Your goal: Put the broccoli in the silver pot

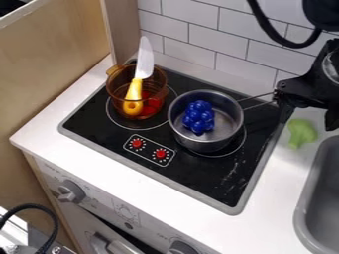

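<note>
1. The black tool [308, 122] is seen at the right edge, its two fingers spread apart, with nothing pinched between them.
2. The broccoli [303, 133] (light green, with a stubby stem) is placed on the white worktop [142, 198], between the stove and the sink [325, 193]. It is seen just below the gap between the fingers; how far above it the tool is held cannot be told.
3. The silver pot [206, 141] is set on the right side of the black stove top [205, 174], and a cluster of blue balls [198, 117] (grape-like in look) is held inside it. Its wire handle [257, 100] is pointed toward the tool; whether the two are touching cannot be made out.
4. An amber see-through pot [118, 92] is stood to the left of the silver one. In it, a knife [144, 62] is leaned with its yellow handle down and its pale blade raised past the rim, beside something red [151, 103].
5. Two red dials [160, 154] are set at the front of the stove top, and white tiles [198, 37] are seen behind.
</note>
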{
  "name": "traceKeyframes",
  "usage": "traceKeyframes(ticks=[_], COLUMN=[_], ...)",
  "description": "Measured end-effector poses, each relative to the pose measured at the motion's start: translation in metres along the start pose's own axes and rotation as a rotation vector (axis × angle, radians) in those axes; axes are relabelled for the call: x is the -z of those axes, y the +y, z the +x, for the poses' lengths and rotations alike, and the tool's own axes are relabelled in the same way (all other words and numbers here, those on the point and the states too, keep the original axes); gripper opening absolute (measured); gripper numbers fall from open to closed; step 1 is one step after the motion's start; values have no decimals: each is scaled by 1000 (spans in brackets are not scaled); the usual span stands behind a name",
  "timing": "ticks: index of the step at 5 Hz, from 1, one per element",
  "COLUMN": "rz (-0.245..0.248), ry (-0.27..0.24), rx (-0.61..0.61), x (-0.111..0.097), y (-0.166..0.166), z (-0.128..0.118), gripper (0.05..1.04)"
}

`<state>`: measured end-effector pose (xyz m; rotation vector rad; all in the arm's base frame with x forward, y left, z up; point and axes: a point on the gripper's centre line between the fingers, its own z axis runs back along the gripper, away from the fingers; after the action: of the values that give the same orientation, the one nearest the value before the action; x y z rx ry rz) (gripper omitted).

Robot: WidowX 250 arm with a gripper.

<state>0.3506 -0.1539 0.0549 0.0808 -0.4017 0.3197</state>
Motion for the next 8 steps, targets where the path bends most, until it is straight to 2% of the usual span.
traceKeyframes(ticks=[3, 5, 6, 7, 8], rz=[-54, -66, -74, -79, -59], ry=[-45, -77, -78, -67, -40], rx=[-16, -12, -23, -23, -34], x=[20, 34, 36, 36, 35], y=[-2, -2, 0, -1, 1], z=[-5, -6, -4, -5, -7], gripper=[997, 997, 945, 681, 522])
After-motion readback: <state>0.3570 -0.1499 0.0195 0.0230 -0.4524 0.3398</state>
